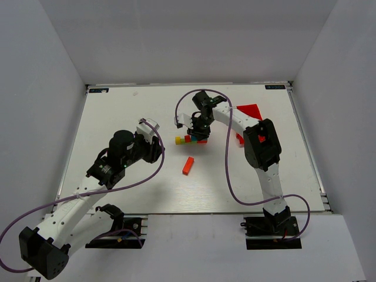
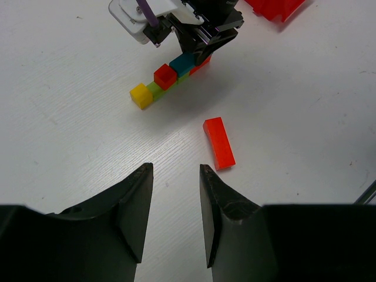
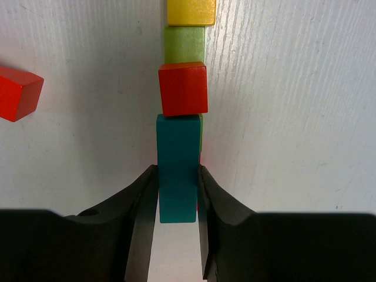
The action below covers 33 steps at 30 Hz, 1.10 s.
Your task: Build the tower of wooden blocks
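1. Logging the stack: the wood block tower (image 1: 189, 140) sits mid-table, under the right arm's wrist and well apart from the red bin (image 1: 249, 111) at the far right.
2. Lower course lies in a line on the table (image 1: 117, 117). The yellow cube (image 3: 191, 12) is at the end with a green cube (image 3: 184, 44) touching it. Further green and red edges show beneath the upper pieces.
3. Upper course: a red cube (image 3: 183, 88) rests on the row, and the teal bar (image 3: 177, 153) lies end to end with it, nearly touching.
4. Right gripper (image 3: 176, 200) is clamped on the teal bar's two long sides. Whether the bar is fully seated cannot be told.
5. Left gripper (image 2: 174, 176) has its jaws spread and empty, and hovers over bare table to the left of the tower.
6. Orange bar (image 2: 219, 143) lies flat and loose, near the tower but not touching it.
7. Judgement: two courses are mostly in place. What is left is releasing the teal bar and placing the orange bar.
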Each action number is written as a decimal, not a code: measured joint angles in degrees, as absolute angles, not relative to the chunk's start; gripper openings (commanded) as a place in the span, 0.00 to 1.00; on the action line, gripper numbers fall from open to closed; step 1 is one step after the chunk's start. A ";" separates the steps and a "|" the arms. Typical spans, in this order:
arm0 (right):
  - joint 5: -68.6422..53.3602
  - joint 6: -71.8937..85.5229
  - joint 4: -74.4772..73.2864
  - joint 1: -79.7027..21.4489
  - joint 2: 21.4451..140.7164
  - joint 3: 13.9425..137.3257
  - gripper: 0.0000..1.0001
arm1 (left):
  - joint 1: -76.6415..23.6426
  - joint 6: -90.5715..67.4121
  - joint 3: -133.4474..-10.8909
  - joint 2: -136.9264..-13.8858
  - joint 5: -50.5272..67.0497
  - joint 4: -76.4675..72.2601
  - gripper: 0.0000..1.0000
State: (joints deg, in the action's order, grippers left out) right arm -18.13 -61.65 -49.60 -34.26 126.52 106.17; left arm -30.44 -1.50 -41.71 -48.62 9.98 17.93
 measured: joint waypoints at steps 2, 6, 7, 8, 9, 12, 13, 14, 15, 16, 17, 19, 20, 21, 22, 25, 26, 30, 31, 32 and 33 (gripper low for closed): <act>-18.13 -61.63 -49.56 -34.26 126.52 106.17 0.18 | -30.44 -1.50 -41.71 -48.62 9.98 17.93 0.48; -18.11 -61.60 -49.56 -34.26 126.52 106.17 0.18 | -30.44 -1.50 -41.71 -48.62 9.98 17.91 0.48; -18.13 -61.60 -49.54 -34.22 126.52 106.17 0.18 | -30.44 -1.50 -41.71 -48.62 9.98 17.93 0.48; -18.11 -61.60 -49.54 -34.17 126.52 106.17 0.18 | -30.44 -1.50 -41.71 -48.62 9.98 17.91 0.48; -18.13 -61.60 -49.56 -34.17 126.52 106.17 0.18 | -30.44 -1.50 -41.71 -48.62 9.98 17.93 0.48; -18.11 -61.60 -49.54 -34.26 126.52 106.17 0.20 | -30.44 -1.50 -41.71 -48.62 9.98 17.93 0.48; -18.11 -61.60 -49.54 -34.26 126.52 106.17 0.21 | -30.44 -1.50 -41.71 -48.62 9.98 17.93 0.48; -18.11 -61.63 -49.54 -34.26 126.52 106.17 0.21 | -30.44 -1.50 -41.71 -48.62 9.98 17.93 0.48; -18.11 -61.60 -49.54 -34.26 126.52 106.17 0.22 | -30.44 -1.50 -41.71 -48.62 9.98 17.93 0.48; -18.09 -61.60 -49.54 -34.26 126.52 106.17 0.24 | -30.44 -1.50 -41.71 -48.62 9.98 17.91 0.48; -18.09 -61.58 -49.54 -34.26 126.52 106.17 0.24 | -30.44 -1.50 -41.71 -48.62 9.98 17.93 0.48; -18.09 -61.56 -49.54 -34.26 126.52 106.17 0.27 | -30.44 -1.50 -41.71 -48.62 9.98 17.93 0.48; -18.09 -61.54 -49.54 -34.26 126.52 106.17 0.27 | -30.44 -1.50 -41.71 -48.62 9.98 17.91 0.48; -18.09 -61.54 -49.54 -34.26 126.52 106.17 0.29 | -30.44 -1.50 -41.71 -48.62 9.98 17.93 0.48; -18.09 -61.52 -49.54 -34.26 126.52 106.17 0.32 | -30.44 -1.50 -41.71 -48.62 9.98 17.93 0.48; -18.00 -61.45 -49.54 -34.26 126.52 106.17 0.40 | -30.44 -1.50 -41.71 -48.62 9.98 17.91 0.48; -17.98 -61.41 -49.52 -34.26 126.52 106.17 0.41 | -30.44 -1.50 -41.71 -48.62 9.98 17.93 0.48; -17.93 -61.19 -49.50 -34.26 126.52 106.15 0.44 | -30.44 -1.50 -41.71 -48.62 9.98 17.91 0.48; -17.93 -61.17 -49.50 -34.26 126.52 106.13 0.48 | -30.44 -1.50 -41.71 -48.62 9.98 17.93 0.48; -17.93 -61.04 -49.45 -34.26 126.52 106.06 0.48 | -30.44 -1.50 -41.71 -48.62 9.98 17.93 0.48; -17.93 -61.01 -49.45 -34.26 126.52 106.04 0.50 | -30.44 -1.50 -41.71 -48.62 9.98 17.93 0.48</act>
State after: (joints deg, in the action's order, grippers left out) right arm -17.93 -61.01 -49.45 -34.26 126.52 106.04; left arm -30.44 -1.50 -41.71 -48.62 9.98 17.93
